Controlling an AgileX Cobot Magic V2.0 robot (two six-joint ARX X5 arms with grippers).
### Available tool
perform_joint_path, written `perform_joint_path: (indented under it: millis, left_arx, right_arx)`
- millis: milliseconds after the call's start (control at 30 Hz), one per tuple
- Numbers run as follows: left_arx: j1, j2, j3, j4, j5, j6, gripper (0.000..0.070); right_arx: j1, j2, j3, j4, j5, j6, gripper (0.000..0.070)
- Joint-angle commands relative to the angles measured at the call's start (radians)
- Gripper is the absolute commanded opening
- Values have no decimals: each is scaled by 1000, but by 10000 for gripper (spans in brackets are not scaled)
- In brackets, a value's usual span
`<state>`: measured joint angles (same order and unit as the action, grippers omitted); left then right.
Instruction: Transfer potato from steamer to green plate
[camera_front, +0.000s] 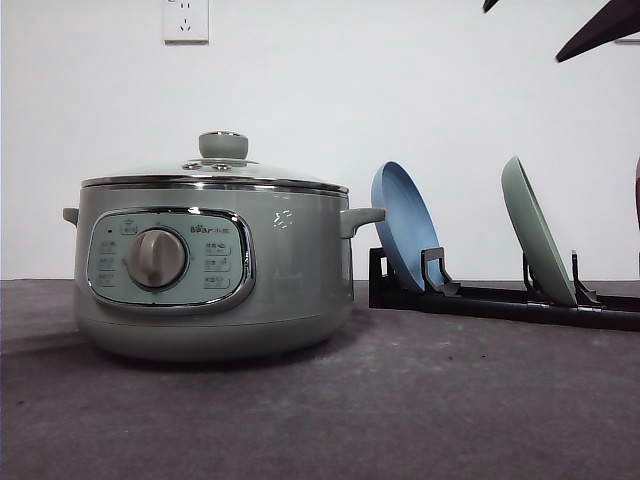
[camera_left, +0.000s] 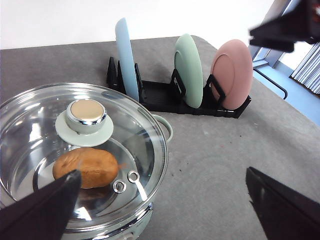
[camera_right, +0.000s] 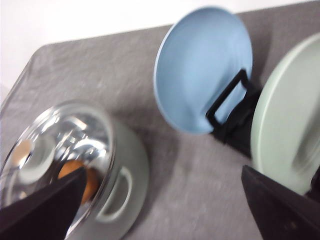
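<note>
The sage-green steamer (camera_front: 215, 270) stands on the left of the grey table with its glass lid (camera_left: 75, 150) on. Through the lid I see the orange-brown potato (camera_left: 86, 167) lying inside. In the right wrist view the potato (camera_right: 75, 174) is a blurred orange patch under the lid. The green plate (camera_front: 535, 235) stands on edge in a black rack, right of the blue plate (camera_front: 405, 225). My left gripper (camera_left: 161, 174) hangs open in front of the steamer. My right gripper (camera_right: 163, 170) is open too, high up by the green plate (camera_right: 290, 115).
The black rack (camera_left: 165, 97) holds the blue plate (camera_left: 126, 57), the green plate (camera_left: 189, 70) and a pink plate (camera_left: 231, 80), all upright. The lid has a knob (camera_left: 87, 114) in its middle. Dark arm parts (camera_front: 600, 30) hang at the upper right. Bare grey table (camera_front: 450, 400) lies in front.
</note>
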<state>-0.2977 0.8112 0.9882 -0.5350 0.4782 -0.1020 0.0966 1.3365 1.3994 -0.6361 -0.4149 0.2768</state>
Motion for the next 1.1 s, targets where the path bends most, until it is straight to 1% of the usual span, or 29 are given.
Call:
perform_joint_path:
  millis: [0,133,267,333,567,633,700,867,900,1000,1067]
  left_arx:
    - [-4,6,23,7,9,11,676]
    - [-4,6,23,7,9,11,676]
    - [-4,6,23,7,9,12,676]
    - [-4,6,23,7,9,12,676]
    - [-4,6,23,7,9,12,676]
    - [-4,6,23,5,9,12,676]
    - [-4,6,23,2,9,12,676]
    - [-4,9,23,-3,9,12,676]
    - [-4,10,23,-3,9,12,676]
    - [-4,16,23,-4,9,12,676]
    - [-4,20,23,-4,9,12,676]
  right_arx:
    - [-12,57,61,15,4,-7,623]
    - [-39,169,154,14,2,10,624]
    - [-58,265,215,14,4,12,623]
    - [-63,312,234,15,4,12,611]
    - [-67,423,238,74,6,12,579]
    - [-67,443,238,92,7,12,554]
    - [-67,456,238,104,24,15,530]
    - [-66,469,238,116,83,19,527]
    - [-66,470,238,120,84,20,518]
    - [-68,470,238,129,84,21,426]
    - [-73,472,238,133,83,24,412]
